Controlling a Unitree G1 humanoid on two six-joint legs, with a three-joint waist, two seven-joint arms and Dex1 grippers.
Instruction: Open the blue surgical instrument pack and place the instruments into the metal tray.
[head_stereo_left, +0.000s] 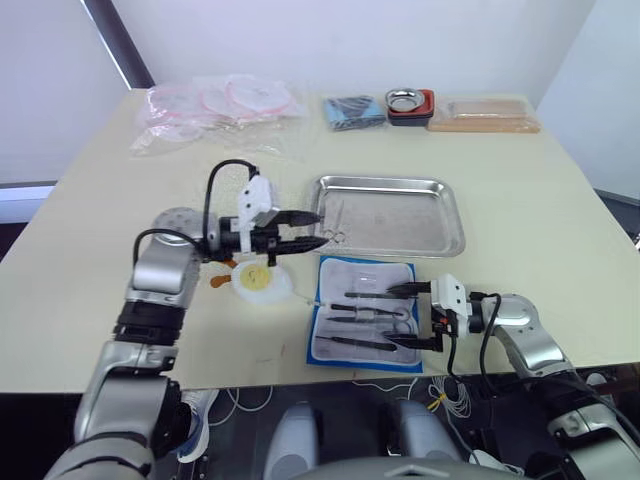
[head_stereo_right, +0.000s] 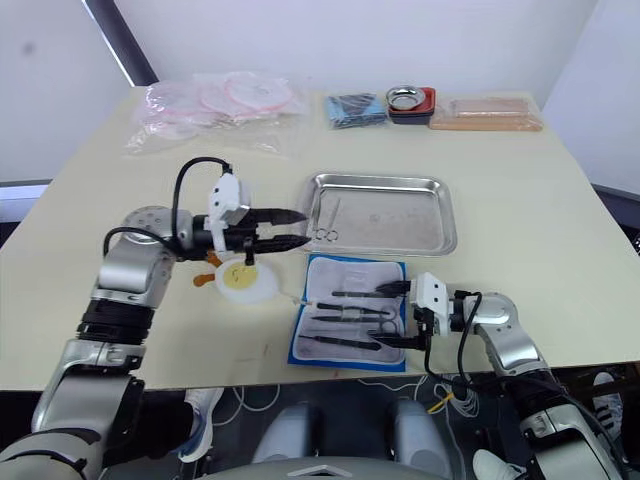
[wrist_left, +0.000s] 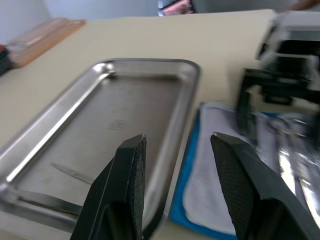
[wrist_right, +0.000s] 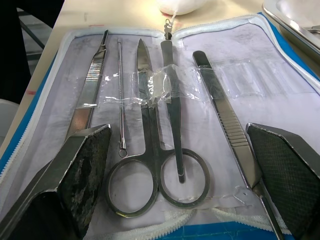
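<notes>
Nearest the table's front edge, the blue surgical instrument pack lies unzipped and spread flat, pale lining up, with the instruments in a row under a clear strap. The right gripper sits at the pack's 3 o'clock edge, released, its fingers spread wide either side of the row and gripping nothing. Just beyond the pack, at its 12 o'clock, is the metal tray. The left gripper hovers at the tray's 9 o'clock rim, released too, with a ring-handled tool lying in the tray beside its tips.

My read: the pack is open and the transfer is underway, one piece in, the rest waiting. Next, the left gripper should close on one tool, probably the tweezers on its side of the row, and draw it from under the strap without dragging the pack.

The right wrist view separates each tool: scissors, a thin probe, flat handles. The head views blur these into dark bars, but give the layout. The left wrist view catches a slim blade already in the tray.
</notes>
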